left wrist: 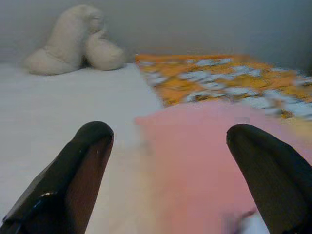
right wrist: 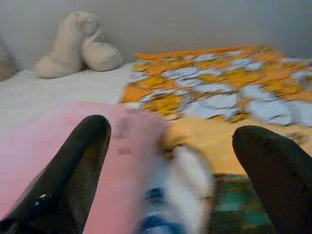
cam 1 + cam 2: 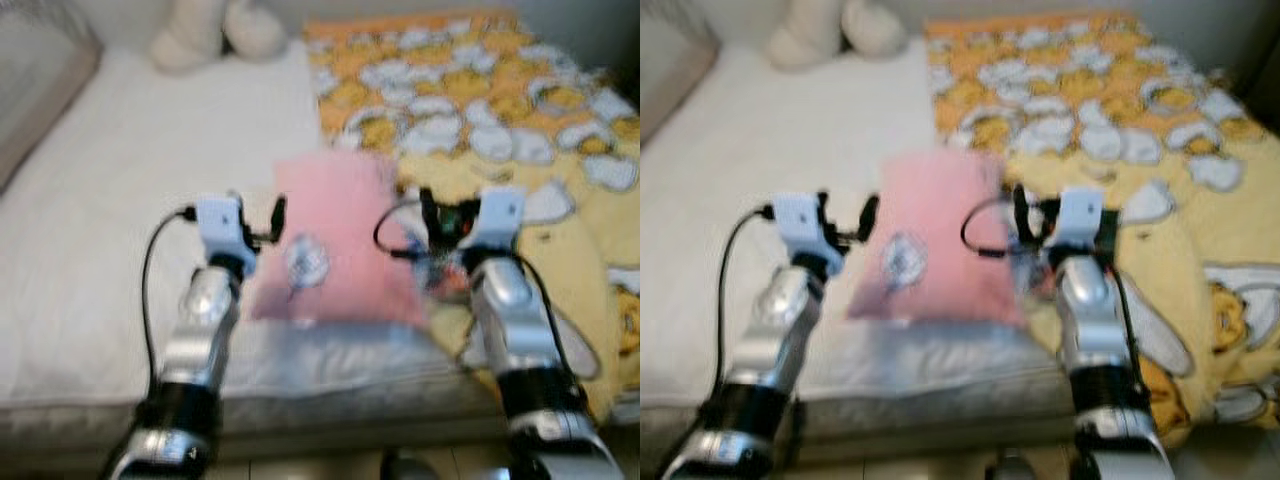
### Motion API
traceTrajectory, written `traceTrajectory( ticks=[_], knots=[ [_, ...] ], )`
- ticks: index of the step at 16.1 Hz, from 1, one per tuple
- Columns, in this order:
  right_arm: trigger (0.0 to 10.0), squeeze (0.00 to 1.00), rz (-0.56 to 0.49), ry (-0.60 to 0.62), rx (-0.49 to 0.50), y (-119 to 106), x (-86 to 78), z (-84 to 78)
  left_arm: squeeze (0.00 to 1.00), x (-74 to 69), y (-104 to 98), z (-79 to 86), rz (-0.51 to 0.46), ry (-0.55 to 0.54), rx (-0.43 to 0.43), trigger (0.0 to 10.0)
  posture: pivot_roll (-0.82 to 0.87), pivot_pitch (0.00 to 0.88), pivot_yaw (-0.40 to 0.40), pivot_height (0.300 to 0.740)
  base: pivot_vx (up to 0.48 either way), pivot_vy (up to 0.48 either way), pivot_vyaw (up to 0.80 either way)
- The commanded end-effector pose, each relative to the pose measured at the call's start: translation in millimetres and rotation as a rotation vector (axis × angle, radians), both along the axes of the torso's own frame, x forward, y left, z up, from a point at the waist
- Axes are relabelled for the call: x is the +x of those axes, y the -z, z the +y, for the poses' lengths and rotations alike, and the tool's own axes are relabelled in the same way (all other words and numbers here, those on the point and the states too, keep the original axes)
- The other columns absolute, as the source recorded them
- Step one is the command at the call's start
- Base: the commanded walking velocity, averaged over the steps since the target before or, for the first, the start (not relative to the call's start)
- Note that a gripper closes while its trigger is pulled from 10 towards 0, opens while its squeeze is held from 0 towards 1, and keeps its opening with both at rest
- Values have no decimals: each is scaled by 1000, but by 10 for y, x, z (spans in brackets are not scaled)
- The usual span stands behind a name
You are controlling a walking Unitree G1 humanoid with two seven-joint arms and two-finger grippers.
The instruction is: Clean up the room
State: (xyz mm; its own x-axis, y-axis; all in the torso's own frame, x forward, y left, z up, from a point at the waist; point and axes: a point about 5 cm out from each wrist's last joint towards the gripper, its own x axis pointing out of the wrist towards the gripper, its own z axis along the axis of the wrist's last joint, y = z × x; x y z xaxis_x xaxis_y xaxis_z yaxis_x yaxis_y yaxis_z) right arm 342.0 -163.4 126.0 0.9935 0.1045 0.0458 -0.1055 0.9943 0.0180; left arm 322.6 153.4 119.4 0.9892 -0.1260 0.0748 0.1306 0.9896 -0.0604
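Pink pillow (image 3: 335,245) lies at the bed's (image 3: 120,230) near edge between both arms, beside the yellow blanket (image 3: 500,110). Closing in evenly from both sides looks wisest. Left wrist view: left pincer (image 1: 168,161) gapes wide over the pillow's edge. Right wrist view: right pincer (image 2: 173,163) is equally spread, revealing a blurred white-and-blue item (image 2: 178,195) beside the pillow.

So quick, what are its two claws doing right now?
Left gripper: open, holding nothing, at the pink pillow.
Right gripper: open, holding nothing, at the pillow's other side.
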Motion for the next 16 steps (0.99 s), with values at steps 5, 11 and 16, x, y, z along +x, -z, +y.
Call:
traceTrajectory(
  ticks=[5,11,16],
  knots=[
    [10000,0,89,91,136,-10,234,-200,0,-37,-10,85,10,12,27,10000,-185,0,159,740,0,0,0],
    [10000,0,177,107,185,52,354,-177,0,-174,-35,203,24,10,65,10000,-121,0,163,740,0,0,0],
    [10000,0,289,75,326,276,291,66,0,-275,-65,325,40,-20,77,10000,-88,0,151,740,0,0,0]
  ],
)
